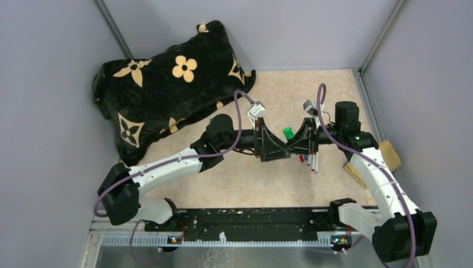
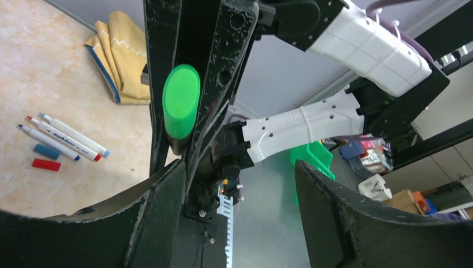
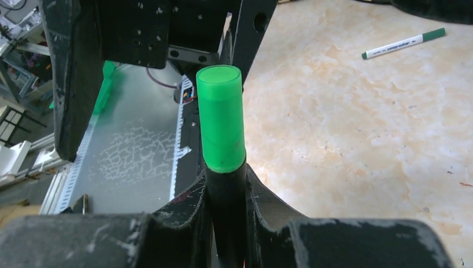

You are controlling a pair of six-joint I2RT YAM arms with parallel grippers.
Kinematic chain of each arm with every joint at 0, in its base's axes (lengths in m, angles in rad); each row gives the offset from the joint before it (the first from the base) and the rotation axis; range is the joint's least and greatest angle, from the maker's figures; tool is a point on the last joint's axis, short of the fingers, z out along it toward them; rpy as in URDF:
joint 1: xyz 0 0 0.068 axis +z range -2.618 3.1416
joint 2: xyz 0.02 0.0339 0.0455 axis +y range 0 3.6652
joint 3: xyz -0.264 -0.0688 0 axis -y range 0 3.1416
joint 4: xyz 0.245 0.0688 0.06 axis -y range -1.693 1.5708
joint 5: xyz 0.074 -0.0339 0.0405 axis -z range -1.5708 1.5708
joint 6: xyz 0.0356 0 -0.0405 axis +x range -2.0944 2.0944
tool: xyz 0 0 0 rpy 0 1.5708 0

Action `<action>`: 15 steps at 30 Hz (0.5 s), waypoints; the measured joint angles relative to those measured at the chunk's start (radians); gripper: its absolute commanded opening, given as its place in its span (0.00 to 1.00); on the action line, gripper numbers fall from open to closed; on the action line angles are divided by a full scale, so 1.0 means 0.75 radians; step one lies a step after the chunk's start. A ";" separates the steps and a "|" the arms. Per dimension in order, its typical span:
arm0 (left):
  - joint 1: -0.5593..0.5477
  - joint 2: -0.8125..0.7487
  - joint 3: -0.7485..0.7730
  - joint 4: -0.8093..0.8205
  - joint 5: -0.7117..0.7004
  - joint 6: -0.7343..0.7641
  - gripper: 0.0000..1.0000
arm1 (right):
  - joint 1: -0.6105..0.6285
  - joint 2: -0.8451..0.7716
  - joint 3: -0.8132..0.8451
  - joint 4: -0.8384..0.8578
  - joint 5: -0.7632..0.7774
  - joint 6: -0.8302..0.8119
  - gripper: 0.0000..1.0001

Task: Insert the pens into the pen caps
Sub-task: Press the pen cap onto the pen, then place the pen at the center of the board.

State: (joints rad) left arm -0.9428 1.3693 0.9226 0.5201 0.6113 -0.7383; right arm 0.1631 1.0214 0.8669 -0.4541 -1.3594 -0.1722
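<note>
My right gripper (image 3: 226, 223) is shut on the thick black pen (image 3: 226, 190) and holds it above the table. A bright green cap (image 3: 221, 120) sits on the pen's free end; it also shows in the top view (image 1: 288, 133) and the left wrist view (image 2: 181, 109). My left gripper (image 2: 240, 223) is open and empty, its jaws wide apart, facing the right gripper (image 1: 294, 146) tip to tip. Three thin white pens (image 2: 61, 137) lie on the table with a blue cap (image 2: 47, 151) and a red cap (image 2: 46, 164) beside them. A green-ended pen (image 3: 402, 43) lies apart.
A black pillow with tan flowers (image 1: 167, 84) fills the back left of the table. A yellow folded cloth lies at the right edge, under the right arm (image 1: 385, 178). Grey walls close in the table on three sides.
</note>
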 measured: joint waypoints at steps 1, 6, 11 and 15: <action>-0.001 -0.021 -0.005 -0.022 0.000 0.015 0.76 | -0.003 0.001 0.001 0.002 -0.004 -0.004 0.00; 0.011 -0.159 -0.104 -0.084 0.043 0.098 0.80 | -0.012 0.001 0.008 0.022 -0.018 -0.094 0.00; 0.009 -0.337 -0.264 -0.056 0.021 0.226 0.79 | -0.021 0.001 0.008 0.026 -0.034 -0.163 0.00; 0.009 -0.394 -0.349 0.030 -0.069 0.291 0.77 | -0.021 0.001 0.004 0.046 -0.055 -0.161 0.00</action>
State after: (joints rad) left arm -0.9363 1.0740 0.6609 0.5426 0.5598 -0.5201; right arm 0.1474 1.0222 0.8696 -0.4194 -1.4006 -0.2932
